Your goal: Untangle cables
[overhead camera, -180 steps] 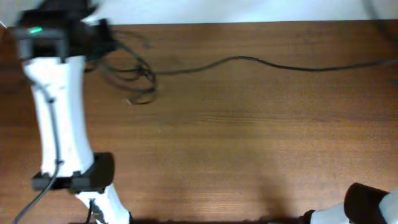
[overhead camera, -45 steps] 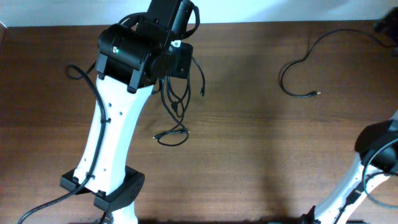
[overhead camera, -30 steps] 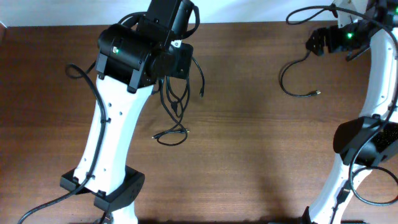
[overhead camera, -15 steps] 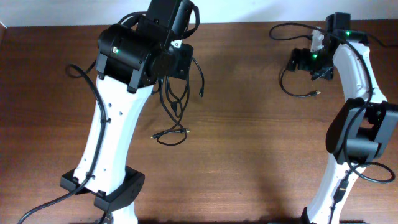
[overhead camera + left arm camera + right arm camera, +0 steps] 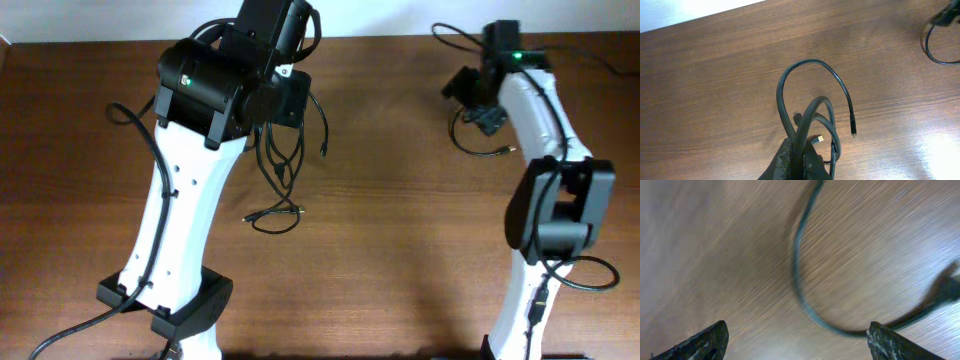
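Note:
A bundle of thin black cables (image 5: 805,80) hangs from my left gripper (image 5: 801,152), which is shut on several strands held above the table. One free end (image 5: 854,132) dangles to the right, and a yellowish plug (image 5: 816,138) shows beside the fingers. In the overhead view the bundle (image 5: 283,160) trails down to a small loop (image 5: 275,217) lying on the wood. A separate single cable (image 5: 456,135) curves on the table at the right, its plug (image 5: 510,150) pointing right. My right gripper (image 5: 476,102) hovers over it, open, with the blurred cable (image 5: 799,280) running between its spread fingers (image 5: 705,340).
The brown wooden table (image 5: 400,250) ends at a white back edge (image 5: 400,15). The left arm's white body (image 5: 170,230) stands over the left part of the table. The right arm (image 5: 550,170) rises along the right side, its own thick wires near the back.
The right arm has swung in from the far right edge and moved left, over the single cable. The left arm and its bundle have moved to the right.

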`<action>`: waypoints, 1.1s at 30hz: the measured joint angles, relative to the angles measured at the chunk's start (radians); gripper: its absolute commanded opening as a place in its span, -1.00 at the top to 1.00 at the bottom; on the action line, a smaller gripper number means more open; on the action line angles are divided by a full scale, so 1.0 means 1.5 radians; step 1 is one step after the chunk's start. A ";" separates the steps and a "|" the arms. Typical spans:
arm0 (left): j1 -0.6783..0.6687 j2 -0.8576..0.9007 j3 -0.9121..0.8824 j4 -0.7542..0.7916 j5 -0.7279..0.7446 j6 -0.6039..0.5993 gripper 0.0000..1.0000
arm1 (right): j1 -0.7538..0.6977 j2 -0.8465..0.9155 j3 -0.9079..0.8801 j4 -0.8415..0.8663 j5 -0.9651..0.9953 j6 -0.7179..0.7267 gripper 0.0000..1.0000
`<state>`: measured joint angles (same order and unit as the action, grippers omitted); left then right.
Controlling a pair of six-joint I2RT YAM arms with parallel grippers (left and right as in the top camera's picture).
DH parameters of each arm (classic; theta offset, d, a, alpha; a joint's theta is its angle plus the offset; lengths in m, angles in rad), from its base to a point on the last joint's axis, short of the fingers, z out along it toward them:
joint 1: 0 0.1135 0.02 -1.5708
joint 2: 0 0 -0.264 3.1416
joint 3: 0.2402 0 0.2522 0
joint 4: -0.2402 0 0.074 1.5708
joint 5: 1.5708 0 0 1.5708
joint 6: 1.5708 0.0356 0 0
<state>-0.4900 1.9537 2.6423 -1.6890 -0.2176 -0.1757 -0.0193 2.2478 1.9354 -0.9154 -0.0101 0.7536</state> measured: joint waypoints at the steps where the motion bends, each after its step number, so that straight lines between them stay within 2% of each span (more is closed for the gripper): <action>1: 0.000 0.000 0.000 0.000 0.000 0.000 1.00 | 0.013 0.000 -0.007 0.006 0.006 0.012 -0.78; 5: 0.000 0.000 0.000 0.000 0.001 0.006 1.00 | 0.041 0.005 -0.024 0.009 0.027 0.043 -0.78; 13: 0.000 0.000 0.000 0.000 0.013 0.023 1.00 | 0.016 0.042 -0.056 0.026 0.047 0.112 -0.77; 15: 0.000 0.000 -0.001 0.000 0.013 0.025 1.00 | 0.008 0.042 -0.056 0.031 0.049 0.120 -0.62; 17: 0.000 0.000 -0.001 0.000 0.013 0.025 1.00 | 0.001 0.042 -0.057 0.032 0.049 0.127 -0.20; 18: 0.000 0.000 -0.001 0.000 0.013 0.025 1.00 | -0.003 0.042 -0.057 0.032 0.049 0.128 -0.19; 21: 0.000 0.000 -0.001 0.000 0.013 0.025 1.00 | -0.011 0.042 -0.057 0.033 0.050 0.127 -0.21; 23: 0.000 0.000 -0.001 0.000 0.013 0.025 1.00 | -0.014 0.042 -0.057 0.036 0.051 0.126 -0.35; 26: 0.000 0.000 -0.001 0.000 0.013 0.025 1.00 | -0.014 0.042 -0.058 0.069 0.051 0.122 -0.46; 33: 0.000 0.000 -0.001 0.000 0.017 0.025 1.00 | -0.008 0.042 -0.058 0.114 0.040 0.103 -0.47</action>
<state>-0.4900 1.9537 2.6404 -1.6894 -0.1917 -0.1379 -0.0311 2.3116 1.8484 -0.7437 0.0505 0.9081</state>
